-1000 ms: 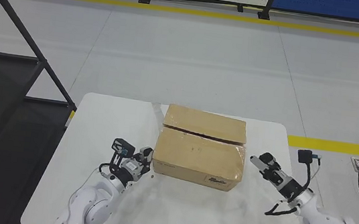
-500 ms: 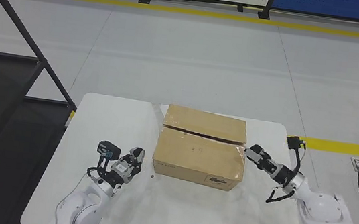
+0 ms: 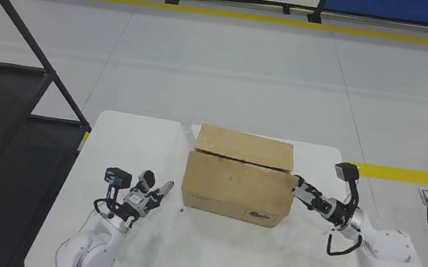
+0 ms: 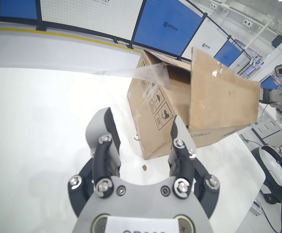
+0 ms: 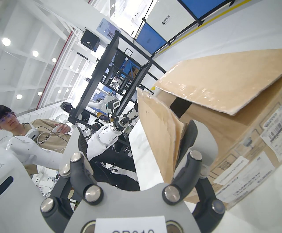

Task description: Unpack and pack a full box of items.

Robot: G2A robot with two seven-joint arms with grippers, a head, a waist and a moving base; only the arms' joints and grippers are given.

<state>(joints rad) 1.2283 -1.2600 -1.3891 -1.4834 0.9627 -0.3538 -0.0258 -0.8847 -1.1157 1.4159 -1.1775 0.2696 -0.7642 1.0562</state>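
Flap [image 5: 156, 132] at R end of box [image 3: 236, 186] is lying btwn R gripper [image 5: 134, 130] fingers, spread apart; L gripper [image 4: 142, 115], also spread, is hanging farther off, L of box.

The box [image 3: 239, 175] is sitting in the middle of the table [image 3: 116, 146] and is blocking the way straight across. At its 9 o'clock a wide patch of bare table is lying open. The left gripper [image 3: 157, 192] is hanging there with its fingers spread, apart from the box. A loose strip of tape [image 4: 143, 72] is sticking out of the box on that side. At 6 o'clock a bare strip is running along the box. At 3 o'clock room is getting tight: the right gripper [image 3: 298, 185] is filling it, fingers spread around the near flap [image 5: 158, 132]. At 12 o'clock the box is almost reaching the table edge.
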